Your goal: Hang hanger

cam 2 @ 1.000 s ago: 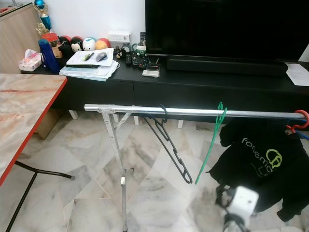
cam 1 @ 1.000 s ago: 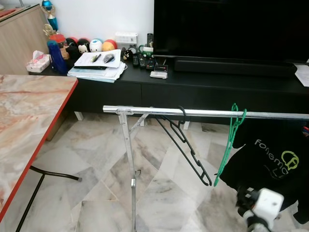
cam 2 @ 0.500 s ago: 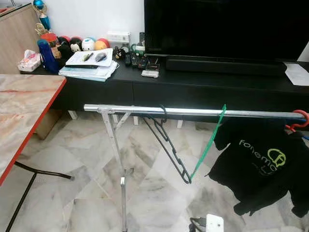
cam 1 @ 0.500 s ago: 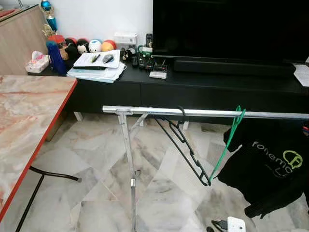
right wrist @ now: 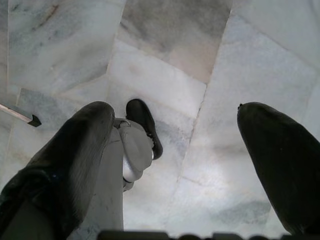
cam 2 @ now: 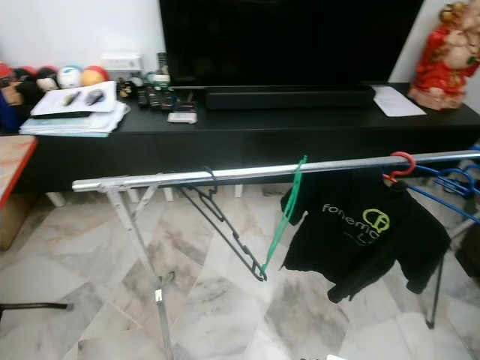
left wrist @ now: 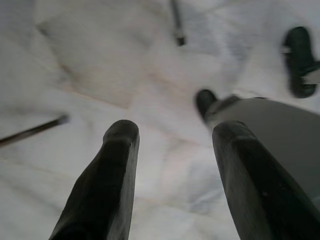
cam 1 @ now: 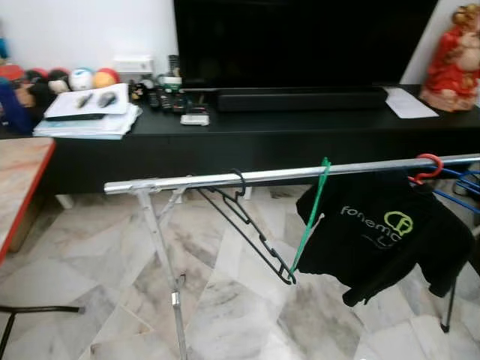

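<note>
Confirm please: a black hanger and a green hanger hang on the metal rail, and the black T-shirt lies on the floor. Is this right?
Not quite. The black T-shirt hangs from the metal rail, off the floor, as the left eye view shows. The black hanger and green hanger do hang there.

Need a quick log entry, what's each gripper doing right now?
Left gripper: open, empty, over the floor.
Right gripper: open, empty, over the floor.

Green hanger (cam 1: 309, 217), black hanger (cam 1: 247, 228) (silver rail (cam 1: 225, 178))
</note>
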You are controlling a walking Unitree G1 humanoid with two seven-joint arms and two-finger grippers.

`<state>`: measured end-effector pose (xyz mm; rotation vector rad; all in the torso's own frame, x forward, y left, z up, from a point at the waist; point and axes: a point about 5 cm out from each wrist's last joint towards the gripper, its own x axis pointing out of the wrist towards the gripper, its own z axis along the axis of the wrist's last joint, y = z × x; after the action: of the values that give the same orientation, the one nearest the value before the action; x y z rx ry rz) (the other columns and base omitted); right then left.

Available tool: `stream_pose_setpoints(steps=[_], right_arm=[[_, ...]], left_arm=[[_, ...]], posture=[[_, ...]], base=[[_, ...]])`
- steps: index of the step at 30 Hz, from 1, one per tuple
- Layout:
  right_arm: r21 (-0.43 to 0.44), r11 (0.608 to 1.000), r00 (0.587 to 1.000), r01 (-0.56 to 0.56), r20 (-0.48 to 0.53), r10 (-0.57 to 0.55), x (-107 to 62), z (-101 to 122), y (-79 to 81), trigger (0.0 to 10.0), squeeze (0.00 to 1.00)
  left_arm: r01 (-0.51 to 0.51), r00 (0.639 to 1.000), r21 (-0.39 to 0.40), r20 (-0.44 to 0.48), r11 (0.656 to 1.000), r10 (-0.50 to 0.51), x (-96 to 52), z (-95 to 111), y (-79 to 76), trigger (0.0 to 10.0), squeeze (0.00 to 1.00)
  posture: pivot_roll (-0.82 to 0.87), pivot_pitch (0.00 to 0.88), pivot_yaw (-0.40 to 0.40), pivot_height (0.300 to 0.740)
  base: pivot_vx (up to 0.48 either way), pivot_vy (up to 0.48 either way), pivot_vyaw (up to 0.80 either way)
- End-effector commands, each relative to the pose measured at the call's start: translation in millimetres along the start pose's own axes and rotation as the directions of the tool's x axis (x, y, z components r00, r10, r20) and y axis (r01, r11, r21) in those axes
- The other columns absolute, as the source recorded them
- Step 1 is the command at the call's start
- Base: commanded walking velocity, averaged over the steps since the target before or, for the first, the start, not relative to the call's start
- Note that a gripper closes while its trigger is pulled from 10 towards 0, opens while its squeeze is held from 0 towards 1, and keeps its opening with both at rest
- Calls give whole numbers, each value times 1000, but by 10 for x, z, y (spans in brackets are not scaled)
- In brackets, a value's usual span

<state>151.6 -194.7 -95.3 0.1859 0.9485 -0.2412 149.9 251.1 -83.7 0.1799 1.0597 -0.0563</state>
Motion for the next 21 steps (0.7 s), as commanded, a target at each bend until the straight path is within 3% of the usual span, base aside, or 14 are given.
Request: stream_pose_setpoints(steps=[1,4,7,8,10,13,21], right_arm=[[-4,1000,1000,-9,-25,9,-4,-48,44,10000,0],[-20,999,999,-28,-29,27,-2,-59,135,10000,0],[-21,999,999,-39,-36,38,-12,-109,231,10000,0],[-21,999,999,-39,-36,38,-12,-109,231,10000,0],[-21,999,998,-47,-43,46,-29,-170,300,10000,0],[-9,999,998,-49,-45,49,-44,-214,335,10000,0],[-3,998,997,-61,-45,61,-91,-335,425,10000,0]], left_arm=[[6,999,-11,-33,1000,-6,-42,-131,68,10000,0],[11,999,-11,-33,1000,-12,-36,-154,16,10000,0],[32,999,-6,-30,999,-32,0,-159,-171,10000,0],[32,999,-6,-30,999,-32,0,-159,-171,10000,0],[49,998,0,-28,999,-49,29,-150,-336,10000,0],[58,998,4,-26,998,-58,47,-129,-441,10000,0],[83,996,21,-21,996,-82,90,-43,-785,10000,0]], posture=[[22,109,-6,740],[21,109,-6,740],[20,111,-3,740],[20,111,-3,740],[21,111,-2,740],[20,112,-2,740],[22,114,-1,740]], base=[[0,0,-781],[0,0,-781],[0,0,-781],[0,0,-781],[0,0,-781],[0,0,-669],[0,0,0]])
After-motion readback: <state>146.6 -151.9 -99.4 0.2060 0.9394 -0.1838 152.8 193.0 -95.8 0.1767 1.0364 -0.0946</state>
